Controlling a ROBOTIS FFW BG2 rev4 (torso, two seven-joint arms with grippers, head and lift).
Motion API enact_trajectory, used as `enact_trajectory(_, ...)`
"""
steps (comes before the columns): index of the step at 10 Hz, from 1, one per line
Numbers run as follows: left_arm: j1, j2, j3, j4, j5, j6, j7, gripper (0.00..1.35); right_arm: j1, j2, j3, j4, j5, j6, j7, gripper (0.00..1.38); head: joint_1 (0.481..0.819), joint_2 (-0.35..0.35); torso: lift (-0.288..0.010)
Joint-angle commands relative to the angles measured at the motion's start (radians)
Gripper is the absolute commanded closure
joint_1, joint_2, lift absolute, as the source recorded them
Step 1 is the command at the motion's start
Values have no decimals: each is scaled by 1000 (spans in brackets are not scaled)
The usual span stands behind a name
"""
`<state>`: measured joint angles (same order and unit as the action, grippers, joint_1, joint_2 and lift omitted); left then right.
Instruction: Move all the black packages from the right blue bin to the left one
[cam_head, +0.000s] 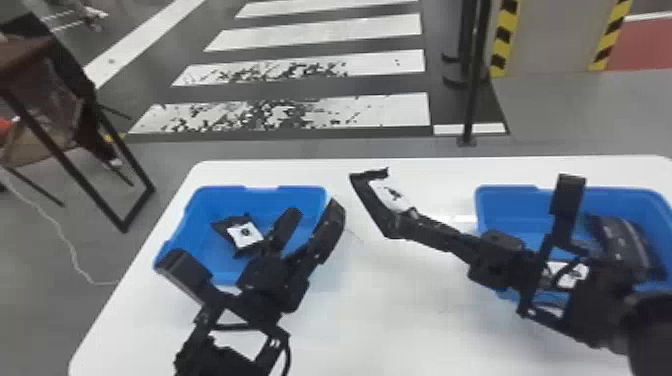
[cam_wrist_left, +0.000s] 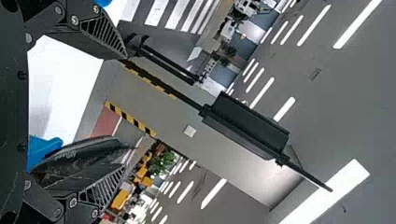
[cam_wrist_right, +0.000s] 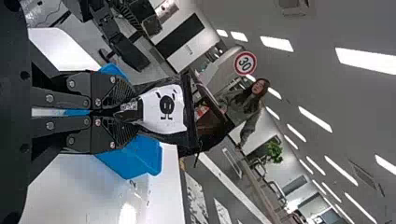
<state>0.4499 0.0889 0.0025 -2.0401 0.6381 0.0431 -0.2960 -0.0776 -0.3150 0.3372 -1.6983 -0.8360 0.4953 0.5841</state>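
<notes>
My right gripper (cam_head: 406, 226) is shut on a black package (cam_head: 394, 196) with a white label, held above the table between the bins. In the right wrist view the gripper (cam_wrist_right: 122, 112) pinches one end of that package (cam_wrist_right: 163, 106). My left gripper (cam_head: 311, 220) stands open over the right side of the left blue bin (cam_head: 207, 200); its fingers are apart in the left wrist view too, the gripper (cam_wrist_left: 122, 114) holding nothing. A black package (cam_head: 222, 227) lies in the left bin. Inside the right blue bin (cam_head: 505, 197), partly behind my right arm, is dark packaging (cam_head: 617, 237).
Both bins stand on a white table (cam_head: 390, 310), with bare tabletop between them. A black post (cam_head: 470, 90) rises beyond its far edge, and a dark-framed table (cam_head: 55, 120) stands on the floor at the left. Part of a blue bin (cam_wrist_right: 135, 156) shows in the right wrist view.
</notes>
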Motion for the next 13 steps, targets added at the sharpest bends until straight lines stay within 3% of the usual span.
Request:
enact_trajectory(1,-3,3,-16,-18,2,13,-2,219,-13,-1,54,6,-26,0,-6,1115,695,223,-140)
enact_trajectory(4,-8,9,-42,-33,10,43,0,295,-28,-3,116,16,-57,-4,-12,1115,695,241,-140)
enact_trajectory(7,-8,9,-38,-35,6,99,-2,561,-38,-4,143,16,-73,-4,-17,1115,695,252,-140)
enact_trajectory(8,-6,8,-18,-55,-52,104,0,825,-38,-4,147,16,-77,-4,-17,1115,695,254,-140)
enact_trajectory(9,9,5,-1,-101,-104,121,23,1237,-40,-4,149,18,-81,-4,-18,1115,695,260,-140)
enact_trajectory(13,9,8,-34,-148,-16,146,24,1210,-99,1,159,82,-81,-44,-47,1115,695,270,-140)
